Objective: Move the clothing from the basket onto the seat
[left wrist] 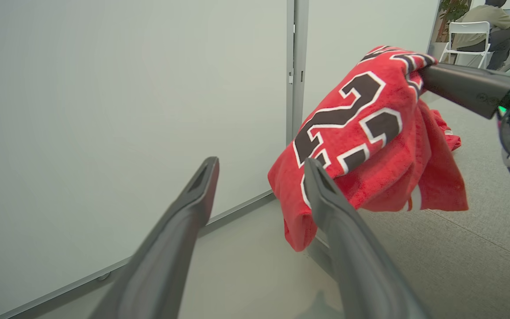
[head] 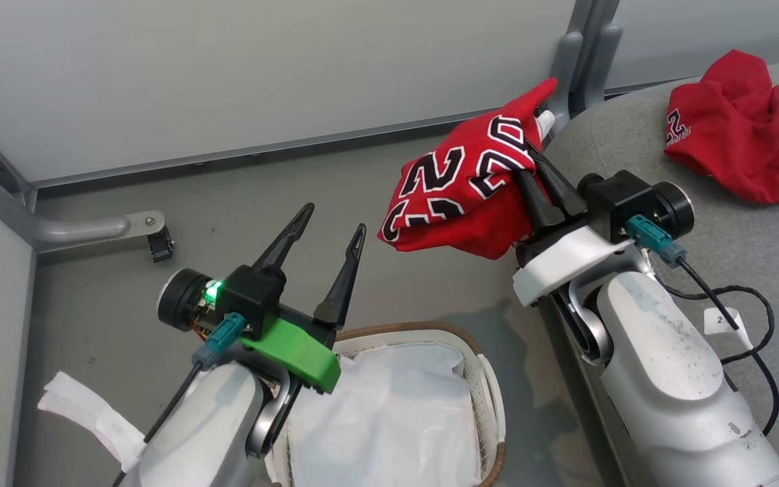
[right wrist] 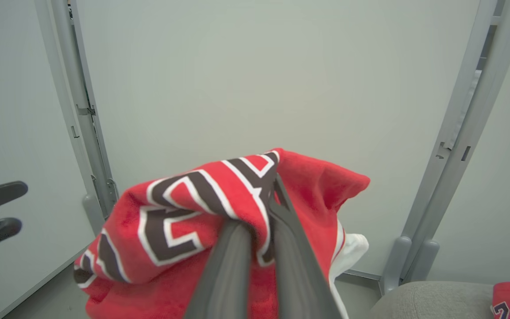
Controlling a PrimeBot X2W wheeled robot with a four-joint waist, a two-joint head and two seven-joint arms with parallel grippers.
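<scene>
Currently right gripper (head: 538, 174) is clamped on a red jersey (head: 460, 189) hanging over the floor (head: 227, 196) just beside the seat (head: 754, 250) edge, left gripper (head: 334, 218) spread wide and empty above the basket (head: 492, 389) with its white liner (head: 389, 406), and a second jersey (head: 741, 128) lies crumpled on the seat.

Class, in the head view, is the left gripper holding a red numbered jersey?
No, the left gripper stands open, empty; the right gripper clamps the red numbered jersey.
</scene>
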